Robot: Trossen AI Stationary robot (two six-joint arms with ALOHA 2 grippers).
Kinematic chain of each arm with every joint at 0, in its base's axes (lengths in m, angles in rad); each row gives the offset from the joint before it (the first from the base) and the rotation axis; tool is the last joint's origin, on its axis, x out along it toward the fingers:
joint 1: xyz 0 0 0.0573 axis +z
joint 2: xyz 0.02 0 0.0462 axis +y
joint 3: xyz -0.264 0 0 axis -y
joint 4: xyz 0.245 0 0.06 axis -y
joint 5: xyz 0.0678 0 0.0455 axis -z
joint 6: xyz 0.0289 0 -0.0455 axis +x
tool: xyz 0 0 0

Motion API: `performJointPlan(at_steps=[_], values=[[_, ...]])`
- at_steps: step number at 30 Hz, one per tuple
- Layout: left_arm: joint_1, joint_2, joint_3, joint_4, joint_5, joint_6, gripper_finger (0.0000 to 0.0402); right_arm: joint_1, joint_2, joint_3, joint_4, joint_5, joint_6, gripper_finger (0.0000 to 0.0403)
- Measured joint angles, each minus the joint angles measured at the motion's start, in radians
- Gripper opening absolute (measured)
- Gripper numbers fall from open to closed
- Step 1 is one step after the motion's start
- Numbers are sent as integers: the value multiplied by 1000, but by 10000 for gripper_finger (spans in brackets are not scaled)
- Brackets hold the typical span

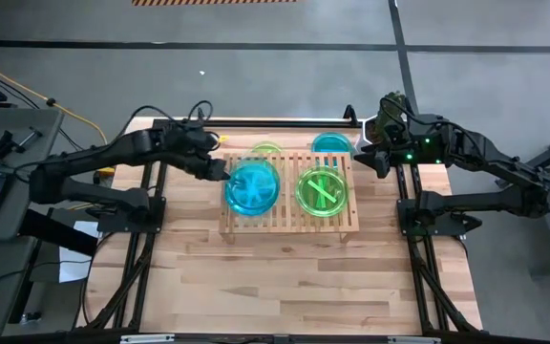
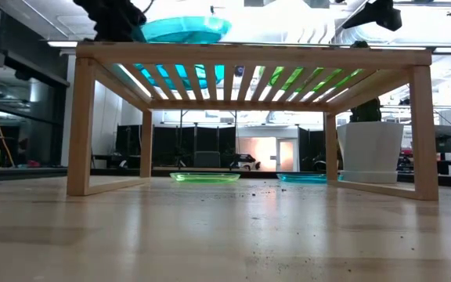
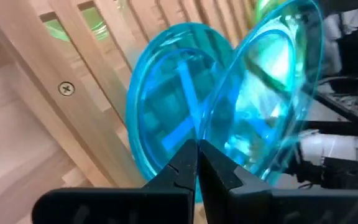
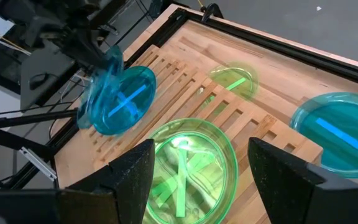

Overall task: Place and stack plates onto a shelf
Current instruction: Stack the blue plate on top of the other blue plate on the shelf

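Note:
The shelf (image 1: 289, 212) is a low rack of light wooden slats in the middle of the table. A cyan plate (image 3: 166, 112) lies on its left half and green plates (image 1: 323, 191) lie on its right half. My left gripper (image 1: 220, 172) is over the shelf's left end, shut on a second cyan plate (image 1: 253, 186), which is just above the lying one. A green plate (image 1: 267, 150) and a cyan plate (image 1: 330, 143) lie flat on the table behind the shelf. My right gripper (image 4: 197, 180) hovers open, raised beyond the shelf's far right corner. My left gripper pinches the cyan plate's rim (image 3: 211, 138) between its two shut fingers, on the plate's left side. The fingers come from the table's left, slanting slightly down. The plate is tilted over the cyan plate on the shelf; whether the two plates touch, I cannot tell.
A white pot with a plant (image 2: 370, 149) stands at the table's far right corner, near my right arm. The wooden tabletop (image 1: 294, 277) stretches in front of the shelf to the near edge. Black frame rails run along both table sides.

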Motion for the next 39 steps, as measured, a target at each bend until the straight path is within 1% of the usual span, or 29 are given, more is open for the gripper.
performJointPlan(at_steps=[4, 10, 14, 19, 31, 35, 39], values=[[6, 36, 0, -2, 4, 23, 0, 0, 0, 0, 0, 0, 0, 240], [6, 37, 0, -2, -4, 55, 1, 0, 0, 0, 0, 0, 0, 240], [6, 36, 0, -2, -14, 75, 13, 0, 0, 0, 0, 0, 0, 240], [6, 36, 0, -2, -56, 80, 40, 0, 0, 0, 0, 0, 0, 240], [8, 31, 0, 12, -60, 97, 131, 0, 0, 0, 0, 0, 0, 240], [12, 29, 2, 17, -53, 105, 150, 0, 0, 0, 0, 0, 0, 240], [25, 9, 2, 11, -48, 107, 158, 0, 0, 0, 0, 0, 0, 240]])
